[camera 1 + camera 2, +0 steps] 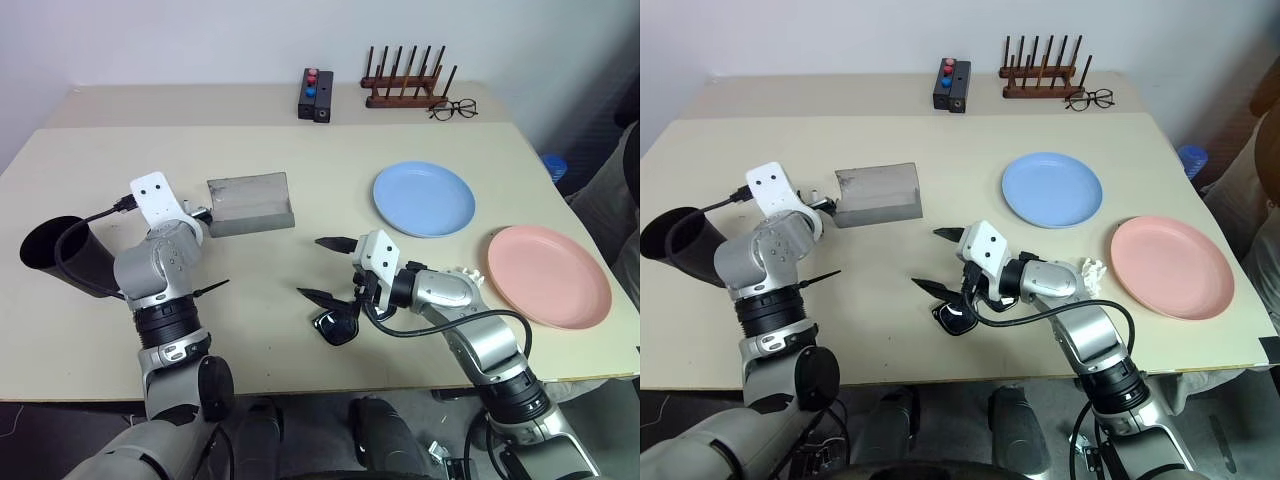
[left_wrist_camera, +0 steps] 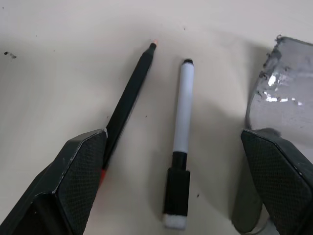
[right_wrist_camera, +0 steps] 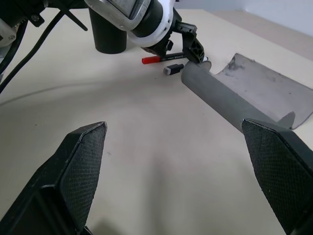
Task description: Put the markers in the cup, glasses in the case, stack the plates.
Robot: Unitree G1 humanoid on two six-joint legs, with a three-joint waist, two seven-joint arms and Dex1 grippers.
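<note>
Two markers lie side by side on the table, one black and red (image 2: 126,105), one white with black ends (image 2: 183,112). My left gripper (image 1: 206,250) hangs open over them, a finger on either side. Just beside them the grey case (image 1: 250,205) sits with its lid open. The black cup (image 1: 58,252) stands at the table's left edge. Black glasses (image 1: 338,326) lie near the front edge, just below my right gripper (image 1: 325,268), which is open and empty. The light blue plate (image 1: 424,198) and the pink plate (image 1: 548,276) lie apart on the right.
At the back stand a wooden rack (image 1: 405,86), thin-wire spectacles (image 1: 453,109) and a black box with red and blue buttons (image 1: 316,95). A crumpled white scrap (image 1: 1095,268) lies by my right forearm.
</note>
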